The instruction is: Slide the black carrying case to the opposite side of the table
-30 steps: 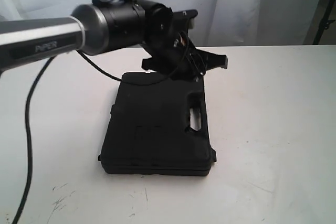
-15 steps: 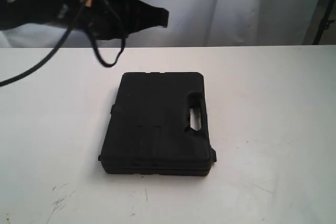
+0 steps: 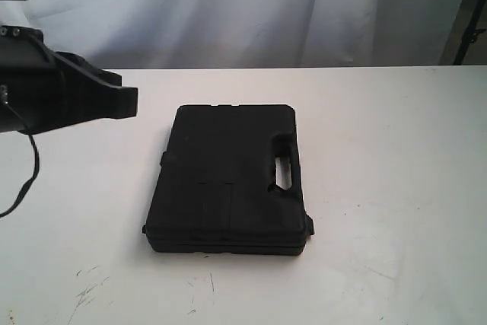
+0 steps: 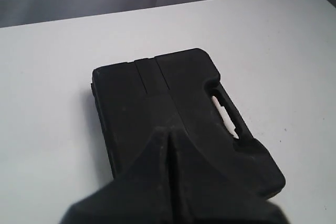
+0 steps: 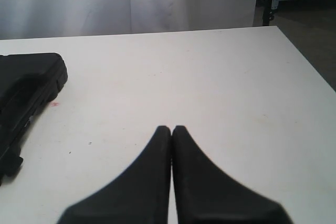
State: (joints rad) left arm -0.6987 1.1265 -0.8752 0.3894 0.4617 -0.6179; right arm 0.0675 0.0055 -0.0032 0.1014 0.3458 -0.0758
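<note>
The black carrying case (image 3: 228, 180) lies flat on the white table (image 3: 396, 157), its handle slot toward the right. In the exterior view my left gripper (image 3: 129, 102) hangs at the far left, well clear of the case and above the tabletop. The left wrist view shows that gripper (image 4: 169, 131) shut and empty, with the case (image 4: 173, 93) below and beyond its tips. My right gripper (image 5: 171, 128) is shut on nothing over bare table, and a corner of the case (image 5: 29, 80) shows at that view's edge. The right arm does not show in the exterior view.
A pale curtain (image 3: 251, 5) hangs behind the table's far edge. Dark scuff marks (image 3: 87, 287) lie near the front left. A small red spot (image 5: 53, 104) sits beside the case. A dark stand (image 3: 468, 28) rises past the back right corner.
My left arm has pulled back from above the case, swinging up and leftward to the view's left border. The case has not moved.
</note>
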